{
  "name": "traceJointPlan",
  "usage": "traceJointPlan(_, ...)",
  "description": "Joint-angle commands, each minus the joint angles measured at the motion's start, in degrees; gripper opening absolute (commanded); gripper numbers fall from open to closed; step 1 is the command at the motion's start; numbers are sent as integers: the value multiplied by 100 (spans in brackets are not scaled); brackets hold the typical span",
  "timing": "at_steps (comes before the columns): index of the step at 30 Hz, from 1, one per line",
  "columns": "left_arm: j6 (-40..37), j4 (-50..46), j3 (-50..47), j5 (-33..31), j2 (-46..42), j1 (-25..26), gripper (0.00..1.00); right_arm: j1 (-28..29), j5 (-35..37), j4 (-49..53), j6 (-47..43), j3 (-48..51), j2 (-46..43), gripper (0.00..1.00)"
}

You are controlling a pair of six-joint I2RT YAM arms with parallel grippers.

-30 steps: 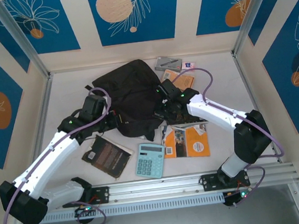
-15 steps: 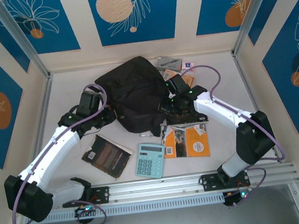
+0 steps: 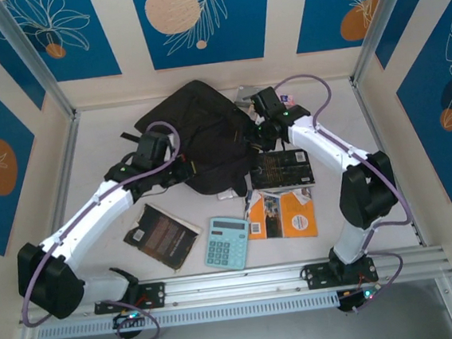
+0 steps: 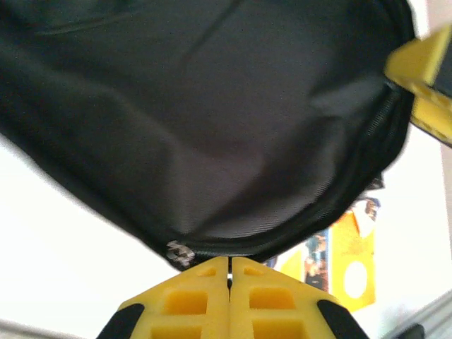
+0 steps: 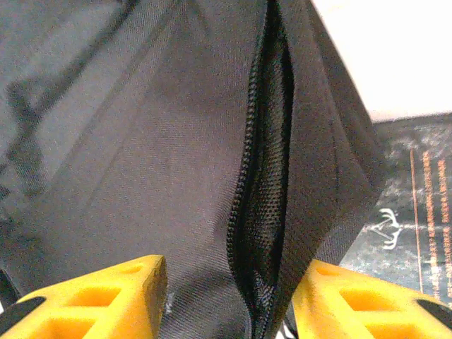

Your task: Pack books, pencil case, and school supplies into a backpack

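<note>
The black backpack (image 3: pixel 198 132) lies at the back middle of the table, bunched up. My left gripper (image 3: pixel 184 171) is shut on its lower seam, and in the left wrist view the shut gripper (image 4: pixel 229 260) pinches the zip edge of the backpack (image 4: pixel 212 127). At the bag's right side my right gripper (image 3: pixel 257 138) is open. Its fingers (image 5: pixel 152 279) stand either side of a fold of the backpack (image 5: pixel 141 141) with a gaping zip (image 5: pixel 258 176). A black book (image 3: pixel 283 168), an orange book (image 3: pixel 282 214), a brown book (image 3: pixel 162 236) and the teal calculator (image 3: pixel 226 242) lie in front.
The grey pencil case (image 3: pixel 243 96) and a small pink block (image 3: pixel 287 98) sit at the back, partly behind my right arm. Walls close in the table on three sides. A metal rail (image 3: pixel 285 280) runs along the near edge.
My right gripper has opened, let go of the backpack and moved toward the back wall. The backpack has shifted back, uncovering the black book. My left gripper has moved right with the seam.
</note>
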State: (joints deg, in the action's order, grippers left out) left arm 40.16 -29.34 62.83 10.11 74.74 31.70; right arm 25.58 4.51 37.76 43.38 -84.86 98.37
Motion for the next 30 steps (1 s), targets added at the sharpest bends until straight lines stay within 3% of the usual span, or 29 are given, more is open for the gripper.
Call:
traceJointPlan(1,95,260,575,328,130,211,0,67,747,601,31,-420,-261,53)
traceJointPlan(6,262,353,866,478,321,374,0,92,995,837,812,-93,-1093,50)
traceJointPlan(10,359,383,947,496,314,527,0,87,237,722,1391,221,-1497,50)
traceJointPlan(19,431,296,872,527,125,767,0,451,-675,863,2564,721,-1541,61)
traceJointPlan(25,365,157,759,412,-67,780,0,720,-821,551,2861,786,-1244,60)
traceJointPlan(30,337,57,645,342,-216,778,0,970,-508,703,2746,592,-846,52)
